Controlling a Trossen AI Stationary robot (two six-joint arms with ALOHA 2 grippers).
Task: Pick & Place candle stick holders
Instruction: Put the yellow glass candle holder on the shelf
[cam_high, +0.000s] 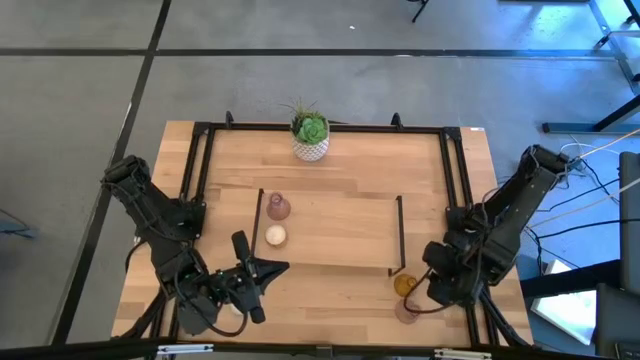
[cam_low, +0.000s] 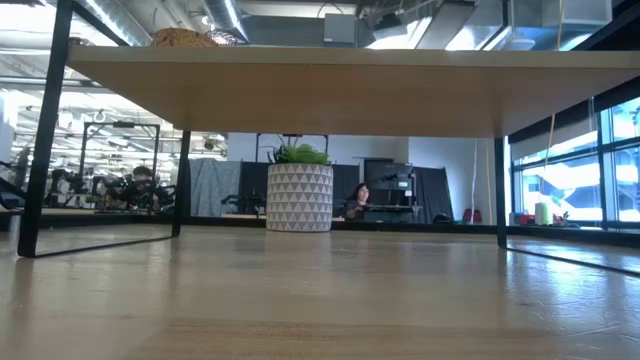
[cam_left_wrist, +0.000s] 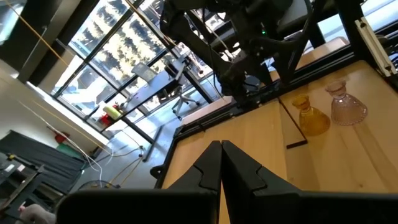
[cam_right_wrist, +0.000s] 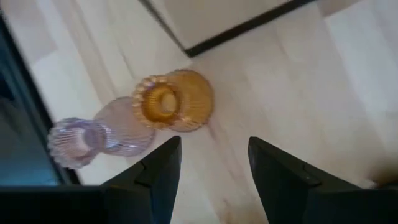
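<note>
Amber holder (cam_right_wrist: 177, 101): upright, touching pink holder (cam_right_wrist: 102, 134). Right gripper (cam_right_wrist: 211, 171) just above it, fingers spread, empty. Left gripper (cam_left_wrist: 222, 163) well apart, fingers pressed together.

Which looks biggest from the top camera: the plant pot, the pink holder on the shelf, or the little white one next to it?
1. The white pot with the plant looks biggest.
2. The pink holder.
3. The cream-white holder; it looks close to the pink one, so that order is unsure.
</note>
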